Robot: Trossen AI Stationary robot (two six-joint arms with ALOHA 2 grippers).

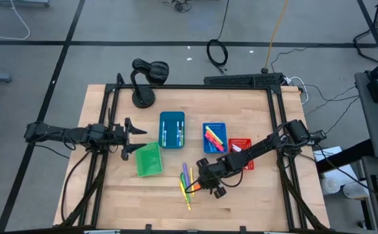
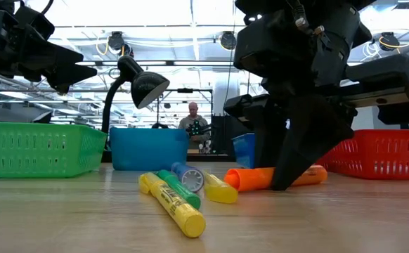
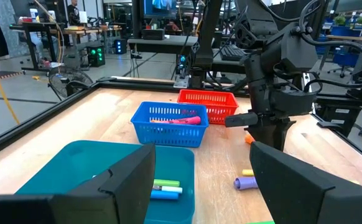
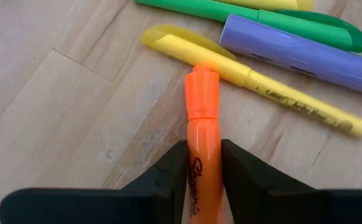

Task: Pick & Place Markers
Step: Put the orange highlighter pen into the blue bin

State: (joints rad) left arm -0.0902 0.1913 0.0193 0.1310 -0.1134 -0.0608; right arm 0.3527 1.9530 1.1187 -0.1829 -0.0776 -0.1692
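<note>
Left gripper (image 1: 139, 135) waits spread wide above the green bin (image 1: 148, 160). Mid-table, the right gripper (image 4: 204, 163) pinches an orange marker (image 4: 201, 134) lying on the wood, its cap touching a yellow marker (image 4: 255, 81). A lift could drag the neighbours; a shallow grip could slip.

Light wooden table (image 1: 111, 195), green bin (image 1: 148, 160), teal bin (image 1: 172, 129), blue bin (image 1: 215, 137), red bin (image 1: 243, 144), loose markers (image 1: 187, 182), desk lamp (image 1: 143, 99)
</note>
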